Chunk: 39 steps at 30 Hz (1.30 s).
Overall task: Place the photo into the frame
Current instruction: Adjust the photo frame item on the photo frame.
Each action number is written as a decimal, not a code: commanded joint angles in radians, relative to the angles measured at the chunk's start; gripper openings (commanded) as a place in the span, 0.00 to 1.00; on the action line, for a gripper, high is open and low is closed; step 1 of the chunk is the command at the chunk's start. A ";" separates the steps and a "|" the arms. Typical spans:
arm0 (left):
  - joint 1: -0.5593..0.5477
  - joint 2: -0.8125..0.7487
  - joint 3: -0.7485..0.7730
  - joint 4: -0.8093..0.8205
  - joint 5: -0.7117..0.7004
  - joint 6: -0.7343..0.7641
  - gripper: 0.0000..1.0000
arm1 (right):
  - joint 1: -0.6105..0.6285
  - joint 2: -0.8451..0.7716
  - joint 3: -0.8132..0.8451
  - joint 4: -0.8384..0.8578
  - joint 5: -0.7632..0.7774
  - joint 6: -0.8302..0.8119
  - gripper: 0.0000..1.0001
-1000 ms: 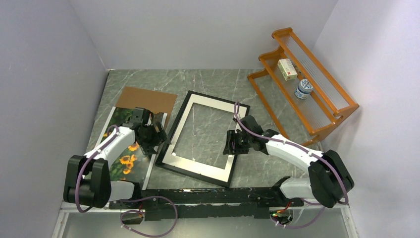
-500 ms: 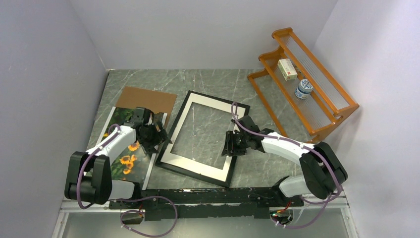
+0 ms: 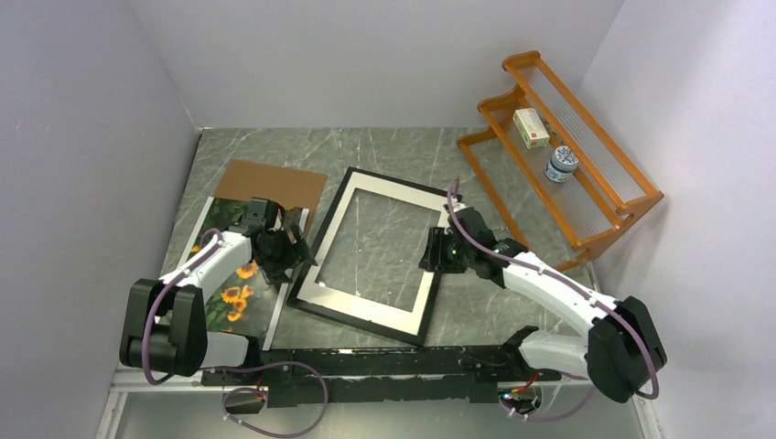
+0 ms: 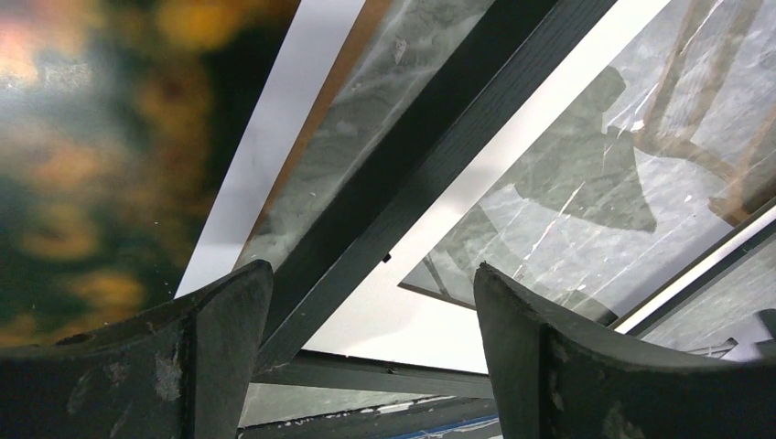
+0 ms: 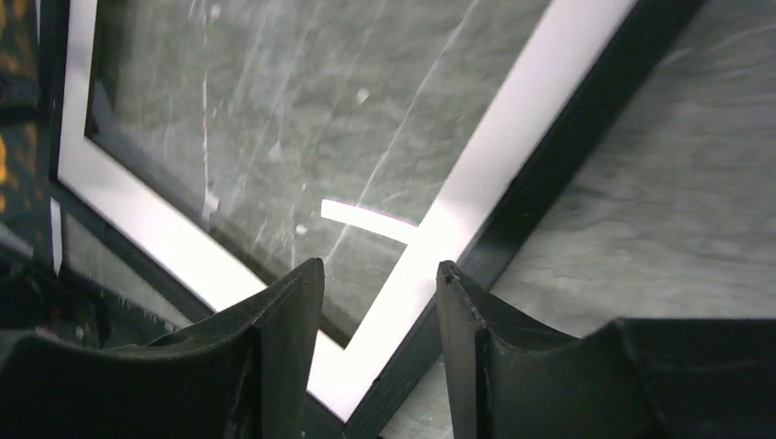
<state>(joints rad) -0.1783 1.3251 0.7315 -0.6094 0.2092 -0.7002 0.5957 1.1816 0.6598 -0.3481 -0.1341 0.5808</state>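
Photo: the photo [image 3: 236,294] lies flat on the bench [image 3: 384,146], just left of the frame and partly under the left arm; not yet inside.
Frame: the frame [image 3: 403,184] lies mid-bench, marble showing through its pane.
Board: the brown board [image 3: 274,183] lies at the photo's far end.
Left tool [image 4: 371,267]: wide, straddling the frame's left edge, empty.
Right tool [image 5: 380,265]: half open over the frame's right border, gripping nothing visible.
Progress: early; the photo and board are both yet to go in.

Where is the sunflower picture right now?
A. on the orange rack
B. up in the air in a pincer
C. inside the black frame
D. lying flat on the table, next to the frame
D: the photo lies flat on the table left of the frame, whose glass shows only tabletop.
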 commanded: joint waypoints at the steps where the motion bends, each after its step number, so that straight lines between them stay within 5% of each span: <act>1: -0.003 -0.011 0.032 0.018 -0.020 0.023 0.86 | -0.061 -0.022 0.070 -0.065 0.239 0.040 0.54; 10: -0.003 0.062 0.132 0.165 -0.008 0.038 0.87 | -0.245 0.079 0.109 -0.053 0.251 0.091 0.63; 20: -0.008 0.392 0.436 0.406 0.050 0.173 0.82 | -0.269 0.193 0.176 0.131 0.087 0.050 0.57; 27: -0.018 0.677 0.695 0.407 0.092 0.209 0.70 | -0.238 0.434 0.413 0.240 -0.040 0.030 0.47; 39: -0.074 0.952 0.997 0.385 0.086 0.264 0.72 | -0.169 0.900 0.855 0.342 -0.055 0.059 0.37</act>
<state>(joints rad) -0.2203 2.2162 1.6367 -0.2096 0.3141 -0.4774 0.4160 2.0254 1.3998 -0.0704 -0.1852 0.6323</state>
